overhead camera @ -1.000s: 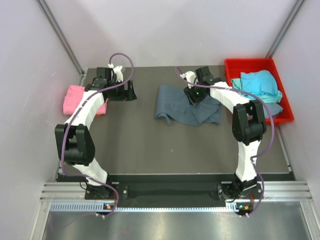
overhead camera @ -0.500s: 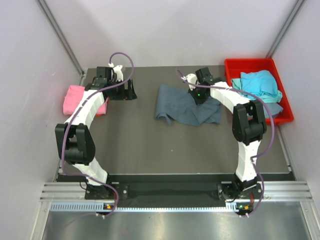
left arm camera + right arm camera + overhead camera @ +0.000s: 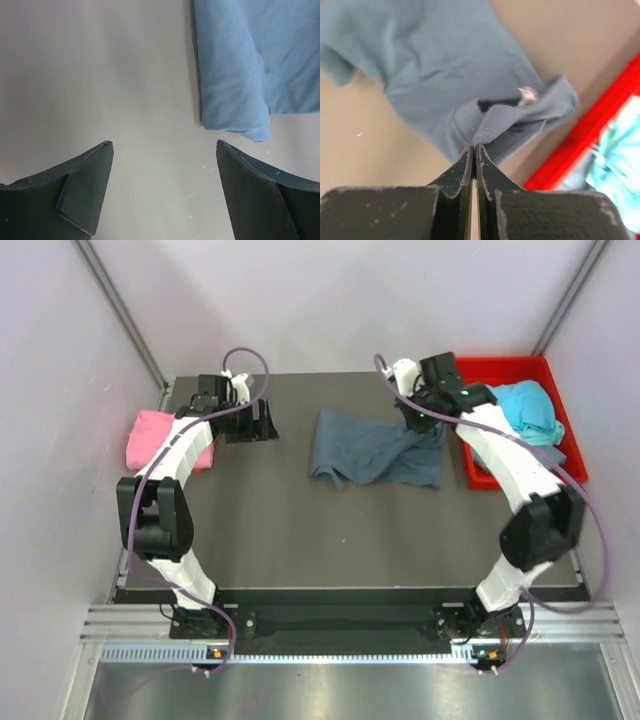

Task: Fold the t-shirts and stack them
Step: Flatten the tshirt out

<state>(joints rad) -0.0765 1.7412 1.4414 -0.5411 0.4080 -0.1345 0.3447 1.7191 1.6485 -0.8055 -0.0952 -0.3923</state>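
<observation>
A slate-blue t-shirt lies crumpled at the middle back of the dark table. My right gripper is shut on a fold of its right edge, lifting that edge near the red bin. A folded pink t-shirt lies at the far left. My left gripper is open and empty, well above bare table to the left of the blue shirt, whose left edge shows in the left wrist view. Turquoise shirts sit in the bin.
A red bin stands at the back right corner, close beside my right gripper; its rim shows in the right wrist view. Walls enclose the table on the left, back and right.
My right gripper has moved right and back toward the red bin, lifting a fold of the blue shirt. The left gripper stays about where it was.
</observation>
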